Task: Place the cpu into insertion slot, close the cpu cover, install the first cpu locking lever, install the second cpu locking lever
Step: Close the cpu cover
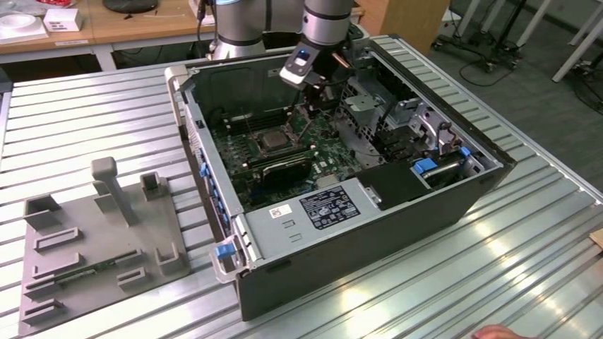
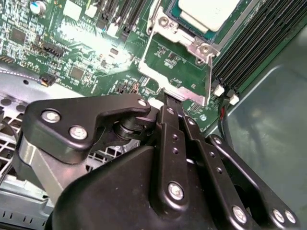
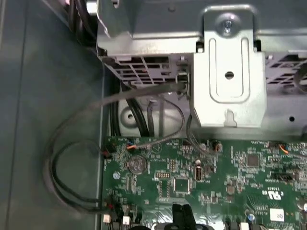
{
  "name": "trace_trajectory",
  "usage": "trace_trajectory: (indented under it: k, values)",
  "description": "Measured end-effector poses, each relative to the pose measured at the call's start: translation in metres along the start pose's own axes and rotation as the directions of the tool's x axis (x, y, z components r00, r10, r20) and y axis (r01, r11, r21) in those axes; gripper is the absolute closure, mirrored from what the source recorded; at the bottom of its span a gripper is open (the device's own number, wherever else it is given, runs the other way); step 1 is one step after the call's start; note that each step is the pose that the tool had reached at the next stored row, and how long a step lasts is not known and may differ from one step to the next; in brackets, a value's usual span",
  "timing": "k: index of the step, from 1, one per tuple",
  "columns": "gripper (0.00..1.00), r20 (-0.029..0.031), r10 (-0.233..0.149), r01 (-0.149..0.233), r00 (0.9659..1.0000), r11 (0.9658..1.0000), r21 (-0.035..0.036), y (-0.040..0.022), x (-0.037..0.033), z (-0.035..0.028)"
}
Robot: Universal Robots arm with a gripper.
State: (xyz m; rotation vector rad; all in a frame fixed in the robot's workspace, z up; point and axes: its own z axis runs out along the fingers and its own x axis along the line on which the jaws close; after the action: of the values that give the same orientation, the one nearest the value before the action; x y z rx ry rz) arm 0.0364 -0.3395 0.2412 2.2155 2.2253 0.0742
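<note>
In the exterior view the open computer case (image 1: 377, 212) lies on the table, and the insertion slot (image 1: 273, 139) sits amid the green motherboard. My gripper (image 1: 314, 106) reaches into the case just behind the slot. In the second wrist view the pale cpu (image 2: 208, 12) lies in the slot. The silvery cpu cover (image 2: 175, 62) stands tilted up from its hinge beside the cpu, with green board showing through its cut-out. My gripper (image 2: 172, 101) has its black fingers pressed together on the cover's free edge.
Black memory slots (image 2: 254, 43) run beside the socket. A metal drive bracket (image 3: 228, 72) and loose cables (image 3: 72, 158) crowd the board's far end. A grey fixture plate (image 1: 94, 240) lies on the exterior view's left. A hand (image 1: 495, 332) shows at the table's near edge.
</note>
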Motion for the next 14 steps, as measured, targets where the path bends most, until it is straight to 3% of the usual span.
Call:
trace_trajectory:
  k: [14]
  values:
    - [0.89,0.0,0.001,-0.001,1.0,1.0,-0.0001,-0.0169,0.0,0.0024]
